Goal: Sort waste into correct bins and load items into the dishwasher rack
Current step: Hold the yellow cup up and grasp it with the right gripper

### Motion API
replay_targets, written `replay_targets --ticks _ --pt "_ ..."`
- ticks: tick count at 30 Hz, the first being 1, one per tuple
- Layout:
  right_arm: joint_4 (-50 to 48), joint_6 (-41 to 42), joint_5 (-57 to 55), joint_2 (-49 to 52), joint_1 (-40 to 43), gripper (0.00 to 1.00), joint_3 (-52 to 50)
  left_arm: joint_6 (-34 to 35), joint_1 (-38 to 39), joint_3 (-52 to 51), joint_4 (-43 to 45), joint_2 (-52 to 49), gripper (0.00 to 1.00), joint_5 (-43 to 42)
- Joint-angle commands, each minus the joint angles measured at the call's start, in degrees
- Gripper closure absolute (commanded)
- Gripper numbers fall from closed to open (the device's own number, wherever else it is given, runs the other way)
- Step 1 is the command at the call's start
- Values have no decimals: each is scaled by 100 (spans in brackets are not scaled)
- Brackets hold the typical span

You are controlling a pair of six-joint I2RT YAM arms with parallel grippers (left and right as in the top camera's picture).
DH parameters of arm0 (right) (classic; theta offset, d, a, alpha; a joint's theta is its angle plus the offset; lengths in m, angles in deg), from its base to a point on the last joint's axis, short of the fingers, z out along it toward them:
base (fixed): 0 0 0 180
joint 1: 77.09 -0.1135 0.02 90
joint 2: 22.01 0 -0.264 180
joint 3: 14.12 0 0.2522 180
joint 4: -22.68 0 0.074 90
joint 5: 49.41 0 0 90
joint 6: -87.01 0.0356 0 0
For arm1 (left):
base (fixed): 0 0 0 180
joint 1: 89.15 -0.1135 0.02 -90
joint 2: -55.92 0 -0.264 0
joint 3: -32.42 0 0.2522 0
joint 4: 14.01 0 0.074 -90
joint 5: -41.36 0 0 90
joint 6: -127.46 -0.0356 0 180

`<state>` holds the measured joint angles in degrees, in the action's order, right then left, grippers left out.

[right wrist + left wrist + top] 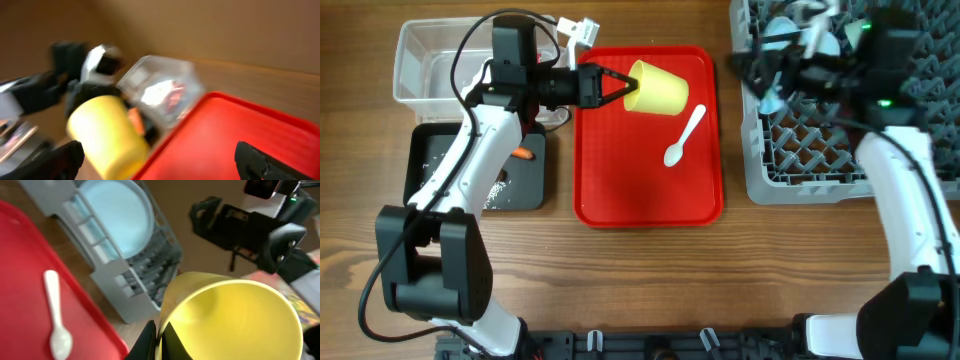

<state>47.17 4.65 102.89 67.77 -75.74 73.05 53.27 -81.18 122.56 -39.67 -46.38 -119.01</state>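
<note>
The left end effector [626, 88] is closed on the rim of the cup [660, 88], pinching its wall. It holds the cup at the far part of the tray [640, 190], mouth turned back toward the wrist and base pointing roughly at the rack [790, 160]. The rack lies to the robot's right of the cup, just past the tray's edge, so the carry looks like a sideways reach along the cup's own axis. The right end effector [157, 152], spread wide and empty, hangs at the rack's far-left part and is the nearer arm to it.
</note>
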Motion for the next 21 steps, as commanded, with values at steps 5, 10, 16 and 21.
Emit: replay_targets --ticks 5,10,16,21 --pt "-562 0 1051 417 -793 3 -153 68 0 79 387 114 96 -782" --pt "-599 -52 1104 479 -975 5 -153 579 -4 79 1252 114 96 -911" --pt "-614 -162 1281 481 -1001 7 -153 872 -94 79 1759 114 96 -907" --pt "-717 -166 1279 481 -1088 9 -153 911 -101 79 1759 114 96 -907"
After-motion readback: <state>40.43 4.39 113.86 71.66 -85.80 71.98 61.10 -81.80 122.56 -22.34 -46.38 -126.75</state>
